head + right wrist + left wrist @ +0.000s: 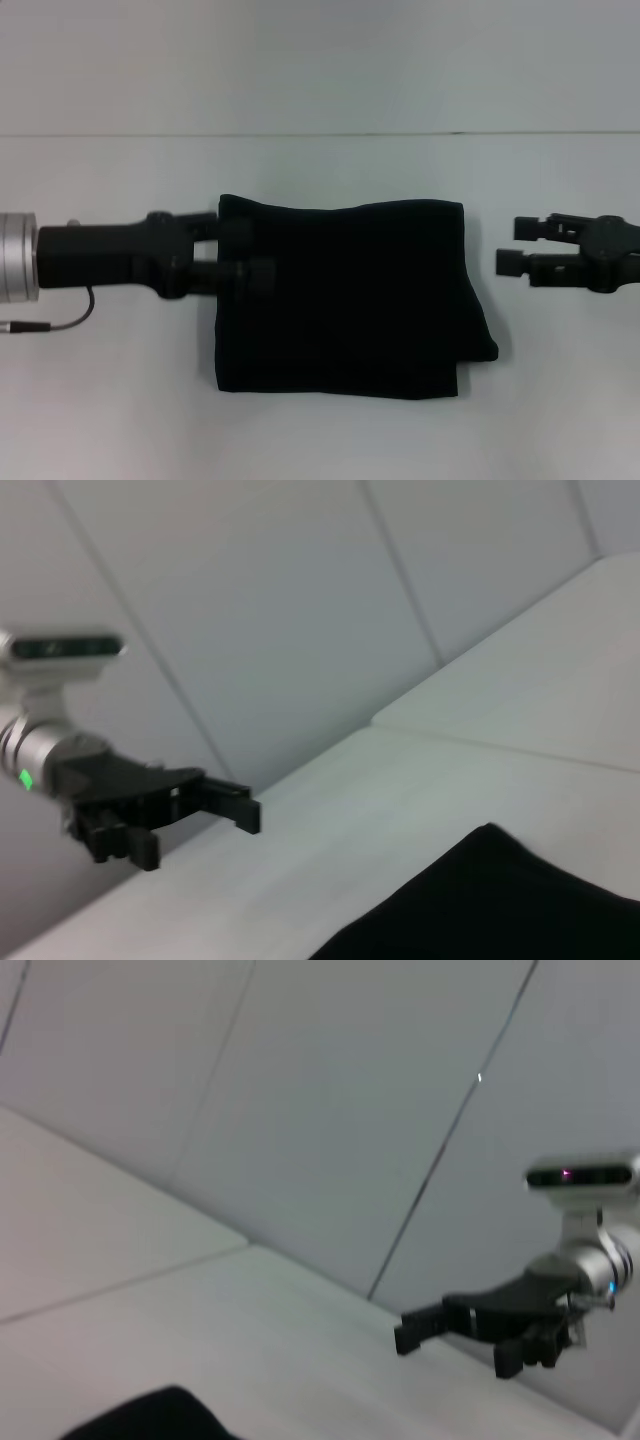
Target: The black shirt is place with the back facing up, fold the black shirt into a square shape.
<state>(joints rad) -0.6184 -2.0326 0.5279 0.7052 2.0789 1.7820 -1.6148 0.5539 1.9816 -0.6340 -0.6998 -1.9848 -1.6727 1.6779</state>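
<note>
Between both open grippers, left gripper [238, 252] overlaps the black shirt [350, 300]; right gripper [508, 245] beside.

place: robot test lab or bare studio | evidence: plain white desk [330, 440] | pale panelled wall [330, 1110] with thin seams directly behind the desk | two robot arms over the desk
</note>
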